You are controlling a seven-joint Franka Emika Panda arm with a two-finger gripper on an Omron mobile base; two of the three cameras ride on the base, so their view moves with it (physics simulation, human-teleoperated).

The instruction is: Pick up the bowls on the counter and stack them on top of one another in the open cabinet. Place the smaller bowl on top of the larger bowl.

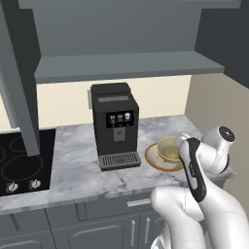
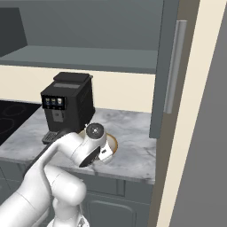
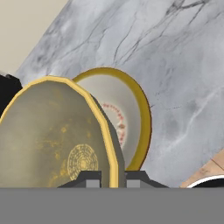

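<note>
Our gripper [image 3: 109, 178], pinched on the smaller bowl's [image 3: 57, 140] rim, risks it slipping onto the larger bowl [image 3: 127, 118].

We are in a home kitchen, a rendered one. We read it chiefly from the black coffee machine [image 1: 115, 125] standing on a white marble desk [image 1: 78, 163] with grey veins. Left of the coffee machine a black stovetop [image 1: 22, 163] is set into the desk (two knobs show at its front edge). Above the coffee machine hangs a dark grey wall cabinet [image 1: 124, 65], open, with a flat shelf. Below it run grey lower cabinets [image 1: 104, 226] with metal handles. Just right of the coffee machine two tan ceramic bowls [image 1: 167, 151] sit on the marble, ordinary household crockery.
</note>
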